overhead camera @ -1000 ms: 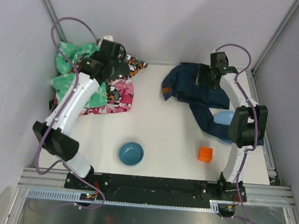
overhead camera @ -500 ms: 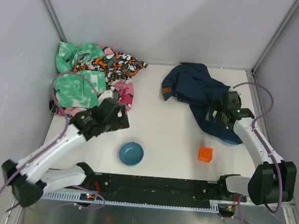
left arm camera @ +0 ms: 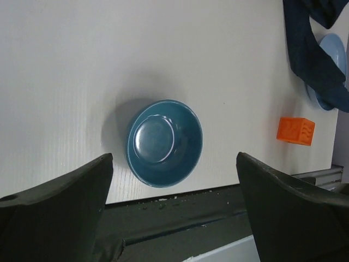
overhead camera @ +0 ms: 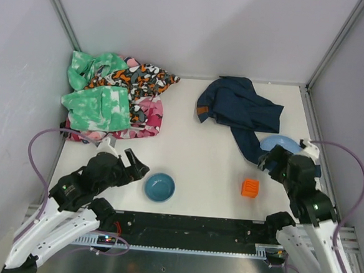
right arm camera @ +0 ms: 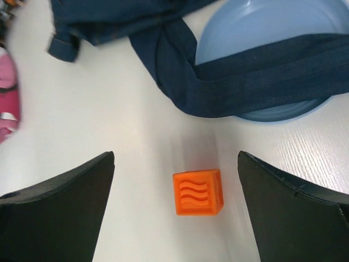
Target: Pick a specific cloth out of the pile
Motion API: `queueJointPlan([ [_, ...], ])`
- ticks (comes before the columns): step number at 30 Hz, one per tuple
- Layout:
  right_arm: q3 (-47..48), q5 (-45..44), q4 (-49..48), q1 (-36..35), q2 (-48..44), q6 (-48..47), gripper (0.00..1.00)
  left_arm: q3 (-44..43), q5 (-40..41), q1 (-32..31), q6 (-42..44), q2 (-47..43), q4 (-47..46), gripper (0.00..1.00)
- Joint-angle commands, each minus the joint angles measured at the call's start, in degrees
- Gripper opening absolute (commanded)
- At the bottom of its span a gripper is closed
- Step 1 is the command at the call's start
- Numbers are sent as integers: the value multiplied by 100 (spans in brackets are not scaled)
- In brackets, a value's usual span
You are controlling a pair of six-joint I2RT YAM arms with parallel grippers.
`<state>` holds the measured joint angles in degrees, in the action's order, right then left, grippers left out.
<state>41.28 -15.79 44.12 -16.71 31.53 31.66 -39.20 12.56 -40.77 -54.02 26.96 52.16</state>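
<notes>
The dark navy cloth (overhead camera: 239, 109) lies spread at the back right of the table, apart from the pile, its brown patch at its left edge and one sleeve draped over a light blue plate (overhead camera: 281, 143). It also shows in the right wrist view (right arm camera: 218, 76). The pile (overhead camera: 112, 100) of green tie-dye, orange-black-white and pink cloths sits at the back left. My left gripper (overhead camera: 136, 169) is open and empty near the front left, above a teal bowl (left arm camera: 164, 142). My right gripper (overhead camera: 273, 161) is open and empty near the front right, above an orange cube (right arm camera: 197, 192).
The teal bowl (overhead camera: 160, 187) sits at front centre and the orange cube (overhead camera: 249, 188) at front right. The light blue plate (right arm camera: 272, 54) lies partly under the navy sleeve. Grey walls enclose the table on three sides; a black rail runs along the near edge.
Both arms have pulled back from the cloths to the near edge. The right gripper has left the navy cloth lying at the back right; the left has left the pile.
</notes>
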Motion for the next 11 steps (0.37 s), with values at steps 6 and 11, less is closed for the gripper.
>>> queueJointPlan([
  [6,-120,221,347,-36,-1678,68,99,-225,10,-41,-196,-30,514,100],
  [11,-128,54,362,-38,-1958,117,99,-344,165,-40,-196,-95,765,100],
])
